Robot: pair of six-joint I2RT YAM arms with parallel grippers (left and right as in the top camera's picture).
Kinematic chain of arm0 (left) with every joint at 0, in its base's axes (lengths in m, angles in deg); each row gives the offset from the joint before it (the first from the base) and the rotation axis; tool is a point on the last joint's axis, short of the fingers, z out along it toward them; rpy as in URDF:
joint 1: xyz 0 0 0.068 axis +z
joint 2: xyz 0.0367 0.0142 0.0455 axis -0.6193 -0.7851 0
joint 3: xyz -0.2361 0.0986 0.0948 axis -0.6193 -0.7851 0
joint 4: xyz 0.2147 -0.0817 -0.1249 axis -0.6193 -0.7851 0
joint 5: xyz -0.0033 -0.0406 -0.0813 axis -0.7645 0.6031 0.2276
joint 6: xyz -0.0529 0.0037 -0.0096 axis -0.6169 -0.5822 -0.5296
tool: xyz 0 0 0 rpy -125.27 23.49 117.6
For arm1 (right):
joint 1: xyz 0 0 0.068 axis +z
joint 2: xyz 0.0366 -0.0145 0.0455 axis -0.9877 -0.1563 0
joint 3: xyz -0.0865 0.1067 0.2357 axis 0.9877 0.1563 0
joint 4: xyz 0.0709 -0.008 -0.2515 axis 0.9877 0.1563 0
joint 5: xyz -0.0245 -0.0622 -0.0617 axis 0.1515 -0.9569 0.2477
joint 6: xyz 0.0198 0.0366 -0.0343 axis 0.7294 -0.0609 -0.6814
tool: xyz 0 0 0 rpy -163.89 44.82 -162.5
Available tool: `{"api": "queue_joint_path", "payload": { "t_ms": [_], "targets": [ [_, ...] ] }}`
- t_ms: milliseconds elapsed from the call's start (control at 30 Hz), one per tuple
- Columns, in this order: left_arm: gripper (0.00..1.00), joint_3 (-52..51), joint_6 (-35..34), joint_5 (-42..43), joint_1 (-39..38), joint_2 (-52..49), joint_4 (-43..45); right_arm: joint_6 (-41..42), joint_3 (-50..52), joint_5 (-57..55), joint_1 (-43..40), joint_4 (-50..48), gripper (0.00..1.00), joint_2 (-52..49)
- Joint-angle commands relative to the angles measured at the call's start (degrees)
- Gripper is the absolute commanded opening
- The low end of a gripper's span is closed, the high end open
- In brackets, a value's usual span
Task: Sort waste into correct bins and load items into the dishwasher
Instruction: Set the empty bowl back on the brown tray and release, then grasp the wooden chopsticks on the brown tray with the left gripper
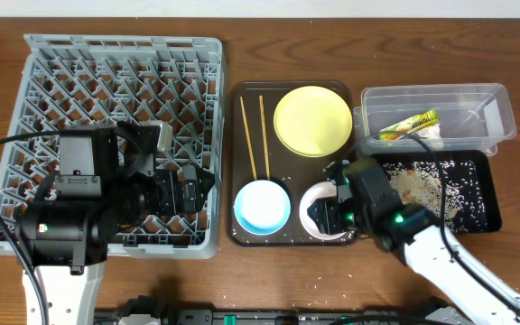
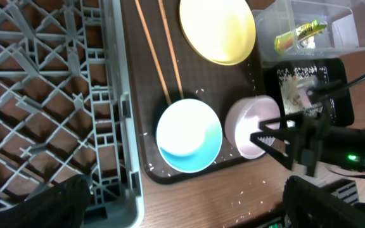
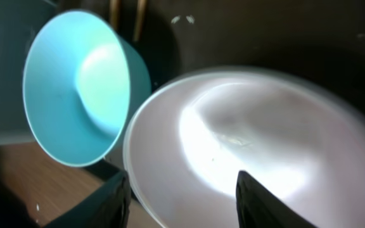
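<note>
My right gripper (image 1: 329, 215) (image 3: 181, 190) is open, one finger inside and one outside the rim of the small white bowl (image 1: 311, 197) (image 3: 252, 126) on the dark-brown serving tray (image 1: 283, 236). The light-blue bowl (image 1: 262, 205) (image 3: 75, 88) sits just left of it. The yellow plate (image 1: 312, 120) and two chopsticks (image 1: 254, 135) lie further back on the tray. My left gripper (image 1: 192, 194) (image 2: 182, 187) is open and empty over the right edge of the grey dish rack (image 1: 79, 72). The wrapper (image 1: 409, 125) and tissue (image 1: 430, 134) lie in the clear tub (image 1: 477, 104). Rice crumbs (image 1: 422, 185) lie in the black tray (image 1: 477, 194).
A few loose crumbs (image 2: 246, 199) lie on the wooden table in front of the serving tray. The rack's wall (image 2: 128, 126) stands close to the left side of the tray. The right arm's cable (image 1: 436, 167) crosses over the black tray.
</note>
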Motion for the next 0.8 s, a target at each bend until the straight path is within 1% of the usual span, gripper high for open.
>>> {"api": "queue_joint_path", "payload": {
  "t_ms": [0,100,167,267,367,533,633,767],
  "targets": [
    [0.98,0.9,0.96,0.92,-0.24,0.0,0.22,-5.6,-13.97,-5.62,0.17,10.99,0.52,0.0],
    [0.98,0.9,0.94,1.55,-0.26,-0.02,1.86,-5.77,-22.56,-5.01,0.31,17.29,0.54,-1.01],
    [0.98,0.9,0.94,1.68,-0.24,-0.02,2.25,-4.31,-25.38,-4.98,0.28,16.2,0.51,-2.43],
    [0.98,0.87,0.35,1.73,-0.31,-0.02,2.14,-3.3,-26.25,-4.66,0.31,12.79,0.5,-5.07],
    [1.0,0.79,-0.07,2.12,-0.35,-0.07,1.51,-3.06,-26.23,-3.93,0.28,12.15,0.52,-8.13],
    [0.92,0.37,-0.04,1.95,-3.08,-0.87,0.48,-3.1,-26.23,-0.31,0.28,12.81,0.52,-12.63],
    [0.87,0.22,-0.09,-1.36,-5.92,-2.49,1.2,-2.43,-26.23,-0.59,-0.35,13.68,0.49,-13.11],
    [0.82,0.22,-1.03,-5.18,-10.71,-6.64,3.85,-0.9,-26.23,-1.29,-2.4,15.04,0.49,-12.24]
  ]
}}
